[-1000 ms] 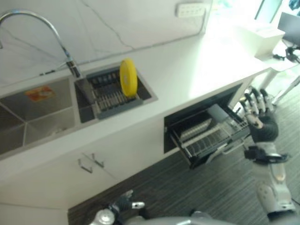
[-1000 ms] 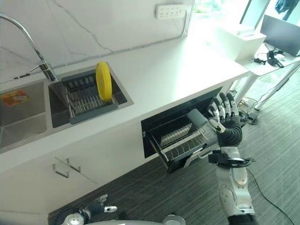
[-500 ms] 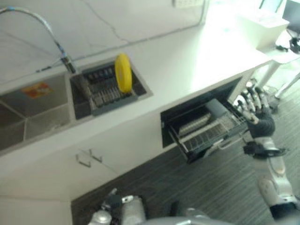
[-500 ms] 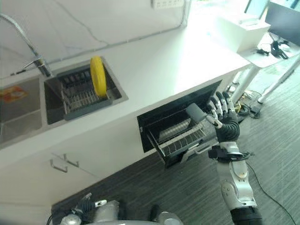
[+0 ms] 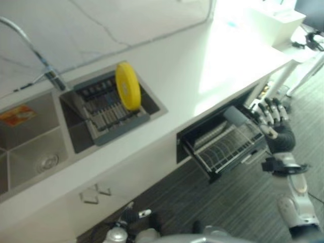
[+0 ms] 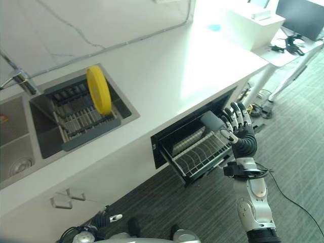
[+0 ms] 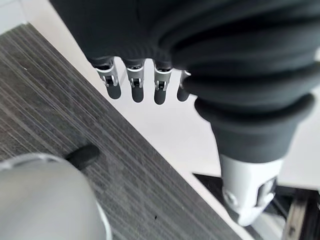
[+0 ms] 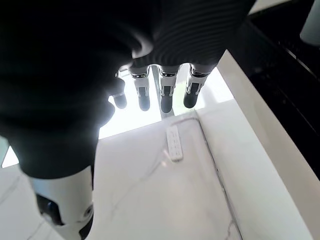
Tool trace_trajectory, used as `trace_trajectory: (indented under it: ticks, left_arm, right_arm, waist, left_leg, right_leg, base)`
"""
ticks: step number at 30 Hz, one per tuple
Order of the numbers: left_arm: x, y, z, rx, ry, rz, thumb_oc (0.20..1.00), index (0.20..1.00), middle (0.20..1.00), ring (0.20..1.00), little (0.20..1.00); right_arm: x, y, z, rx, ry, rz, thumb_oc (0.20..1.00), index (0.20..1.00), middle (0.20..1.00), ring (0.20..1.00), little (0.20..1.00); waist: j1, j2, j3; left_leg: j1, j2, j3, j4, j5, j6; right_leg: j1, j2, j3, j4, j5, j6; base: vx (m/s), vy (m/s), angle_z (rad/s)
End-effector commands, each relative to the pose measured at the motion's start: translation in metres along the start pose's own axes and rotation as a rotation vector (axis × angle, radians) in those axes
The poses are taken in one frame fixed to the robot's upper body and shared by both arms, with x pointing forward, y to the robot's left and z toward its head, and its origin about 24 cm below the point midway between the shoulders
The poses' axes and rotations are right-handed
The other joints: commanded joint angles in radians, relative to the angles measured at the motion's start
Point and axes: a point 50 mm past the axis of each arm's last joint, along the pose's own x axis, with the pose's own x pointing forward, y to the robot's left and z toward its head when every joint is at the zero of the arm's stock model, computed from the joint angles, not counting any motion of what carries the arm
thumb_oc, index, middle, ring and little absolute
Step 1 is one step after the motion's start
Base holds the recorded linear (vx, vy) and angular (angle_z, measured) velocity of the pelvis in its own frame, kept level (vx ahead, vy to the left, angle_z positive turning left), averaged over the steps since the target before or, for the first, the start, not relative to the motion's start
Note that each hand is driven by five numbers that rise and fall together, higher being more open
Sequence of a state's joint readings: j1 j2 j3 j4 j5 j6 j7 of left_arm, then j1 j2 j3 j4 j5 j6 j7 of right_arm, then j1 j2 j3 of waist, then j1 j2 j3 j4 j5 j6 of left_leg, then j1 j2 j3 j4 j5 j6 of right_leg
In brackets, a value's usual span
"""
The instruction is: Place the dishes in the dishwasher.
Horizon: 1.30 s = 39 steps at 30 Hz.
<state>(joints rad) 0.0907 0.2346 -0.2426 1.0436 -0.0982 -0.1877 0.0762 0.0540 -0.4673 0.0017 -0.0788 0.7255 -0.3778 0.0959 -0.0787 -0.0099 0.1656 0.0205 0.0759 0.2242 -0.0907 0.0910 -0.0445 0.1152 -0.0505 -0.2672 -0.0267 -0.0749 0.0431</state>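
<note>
A yellow plate (image 5: 127,86) stands on edge in the grey drying rack (image 5: 109,114) set in the sink's right basin. Under the counter the dishwasher drawer (image 5: 229,148) is pulled out, with a bare wire rack and a grey upright container (image 5: 234,116) at its back corner. My right hand (image 5: 276,130) is raised just off the drawer's right front corner, its straight fingers (image 8: 166,95) holding nothing. Low by the floor hangs my left hand (image 6: 104,220), fingers (image 7: 134,86) relaxed and bare.
A curved faucet (image 5: 48,76) rises behind the left sink basin (image 5: 35,152). Two cupboard handles (image 5: 96,192) sit below the sink. A white box (image 5: 273,25) stands at the counter's far right end, with a side table (image 6: 296,50) beyond it. Dark striped floor lies before the drawer.
The camera has shifted, so the whole picture has slid. My right hand stays beside the drawer's corner with its fingers straight. The yellow plate has not moved in its rack.
</note>
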Motion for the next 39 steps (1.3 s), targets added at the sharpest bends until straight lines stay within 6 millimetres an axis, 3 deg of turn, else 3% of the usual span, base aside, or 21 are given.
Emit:
trace_trajectory:
  ticks: [1, 11, 17, 24, 33, 39]
  left_arm:
    - [-0.002, -0.002, -0.004, 0.018, -0.018, 0.001, 1.000, 1.000, 1.000, 1.000, 1.000]
    - [-0.005, 0.002, -0.006, 0.028, -0.039, 0.003, 1.000, 1.000, 1.000, 1.000, 1.000]
    - [-0.005, -0.004, -0.006, 0.114, -0.034, -0.066, 1.000, 1.000, 1.000, 1.000, 1.000]
    - [-0.005, -0.001, -0.010, 0.155, -0.010, -0.104, 1.000, 1.000, 1.000, 1.000, 1.000]
    - [-0.009, 0.003, -0.018, 0.221, 0.012, -0.103, 1.000, 1.000, 1.000, 1.000, 1.000]
    - [-0.011, 0.003, -0.018, 0.279, -0.024, -0.119, 1.000, 1.000, 1.000, 1.000, 1.000]
  right_arm:
    - [0.010, 0.011, 0.024, -0.026, -0.127, 0.067, 1.000, 1.000, 1.000, 1.000, 1.000]
    - [0.022, 0.015, 0.038, -0.050, -0.166, 0.151, 1.000, 1.000, 1.000, 1.000, 1.000]
    - [0.056, 0.039, 0.045, -0.009, -0.174, 0.246, 1.000, 1.000, 1.000, 1.000, 1.000]
    - [0.106, 0.055, 0.049, -0.007, -0.162, 0.169, 1.000, 1.000, 1.000, 1.000, 1.000]
    - [0.139, 0.028, 0.080, -0.094, -0.181, 0.066, 1.000, 1.000, 1.000, 1.000, 1.000]
    - [0.154, 0.021, 0.086, -0.100, -0.164, 0.023, 1.000, 1.000, 1.000, 1.000, 1.000]
  waist:
    - [0.008, -0.001, -0.034]
    - [0.057, -0.006, -0.044]
    - [0.118, -0.003, -0.049]
    - [0.182, -0.004, -0.046]
    - [0.239, -0.012, -0.042]
    - [0.267, -0.012, -0.034]
  left_leg:
    - [-0.038, 0.079, 0.015, 0.072, -0.084, -0.042]
    - [-0.022, 0.063, -0.007, 0.062, -0.099, -0.033]
    - [-0.018, 0.054, -0.044, 0.069, -0.109, -0.035]
    - [-0.008, 0.051, -0.060, 0.060, -0.104, -0.037]
    - [-0.012, 0.049, -0.069, 0.058, -0.099, -0.037]
    - [-0.027, 0.052, -0.066, 0.077, -0.098, -0.038]
  right_leg:
    - [-0.047, -0.093, -0.046, 0.090, -0.053, 0.079]
    - [-0.034, -0.108, -0.076, 0.089, -0.049, 0.086]
    - [-0.018, -0.119, -0.105, 0.093, -0.053, 0.084]
    - [0.008, -0.132, -0.154, 0.097, -0.055, 0.083]
    - [0.035, -0.144, -0.192, 0.106, -0.064, 0.087]
    - [0.043, -0.153, -0.217, 0.122, -0.072, 0.087]
  base:
    - [0.03, -0.001, 0.12]
    - [0.07, 0.011, 0.07]
    - [0.12, 0.030, 0.17]
    - [0.10, 0.031, 0.21]
    - [0.09, 0.010, 0.09]
    - [0.07, 0.023, 0.07]
